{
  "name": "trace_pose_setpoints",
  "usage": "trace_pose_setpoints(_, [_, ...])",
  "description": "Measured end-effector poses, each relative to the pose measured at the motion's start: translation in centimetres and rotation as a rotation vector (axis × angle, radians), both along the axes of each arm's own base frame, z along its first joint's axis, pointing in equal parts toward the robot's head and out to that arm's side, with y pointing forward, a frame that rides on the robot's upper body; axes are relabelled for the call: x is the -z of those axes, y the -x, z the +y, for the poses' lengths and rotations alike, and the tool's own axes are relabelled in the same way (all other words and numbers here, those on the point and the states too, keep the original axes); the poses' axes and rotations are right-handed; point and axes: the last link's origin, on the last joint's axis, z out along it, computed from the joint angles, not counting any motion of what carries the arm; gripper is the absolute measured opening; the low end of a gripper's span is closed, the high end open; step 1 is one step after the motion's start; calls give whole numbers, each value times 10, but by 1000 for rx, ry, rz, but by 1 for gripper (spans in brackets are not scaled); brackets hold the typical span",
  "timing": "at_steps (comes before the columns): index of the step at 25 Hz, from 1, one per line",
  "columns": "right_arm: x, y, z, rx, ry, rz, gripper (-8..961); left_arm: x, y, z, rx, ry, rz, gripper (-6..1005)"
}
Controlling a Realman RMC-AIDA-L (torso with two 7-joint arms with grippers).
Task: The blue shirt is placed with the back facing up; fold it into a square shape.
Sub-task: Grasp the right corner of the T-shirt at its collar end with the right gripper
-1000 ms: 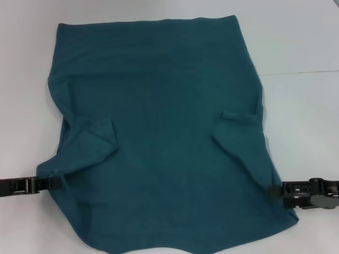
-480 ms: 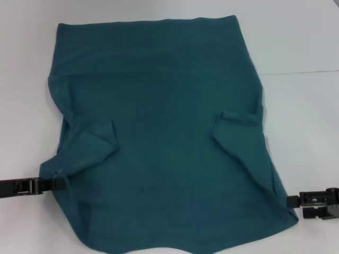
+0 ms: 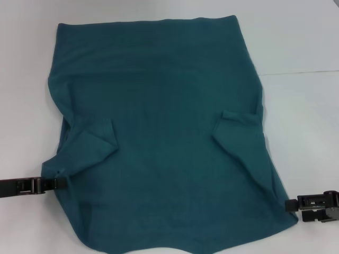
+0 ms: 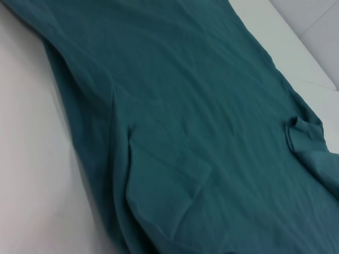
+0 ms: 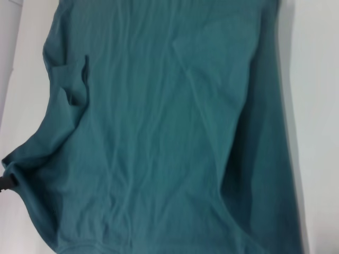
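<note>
Nearest the robot, both arms lie low and level over the white bench (image 3: 302, 42), reaching inward from either side toward the lower part of the blue shirt (image 3: 159, 132). The left claw (image 3: 57, 181) is pressed together on a small bunched fold at the shirt's left edge, pinching the cloth there. The right claw (image 3: 290, 205) sits just beside the shirt's lower right edge, its black tip about touching the hem; its fingers are spread wide open. The shirt lies spread flat on the bench, plain side up, with no lettering in sight. It is a soft, matte teal-blue knit, faintly wrinkled, roughly rectangular, with a curved near hem. Farther up, both short sleeves are folded inward onto the body as flat flaps, one on the left (image 3: 95, 140) and one on the right (image 3: 235, 124). The far edge runs straight across the bench.
</note>
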Motion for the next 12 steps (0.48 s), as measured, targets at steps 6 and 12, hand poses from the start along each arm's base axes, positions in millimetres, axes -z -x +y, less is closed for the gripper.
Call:
trace_pose_setpoints(6, [-1, 1, 1, 0, 6, -14, 930, 0, 0, 0, 0, -1, -1, 87])
trace_pose_setpoints(12, [0, 2, 2, 2, 8, -13, 929, 0, -1, 1, 2, -1, -1, 87])
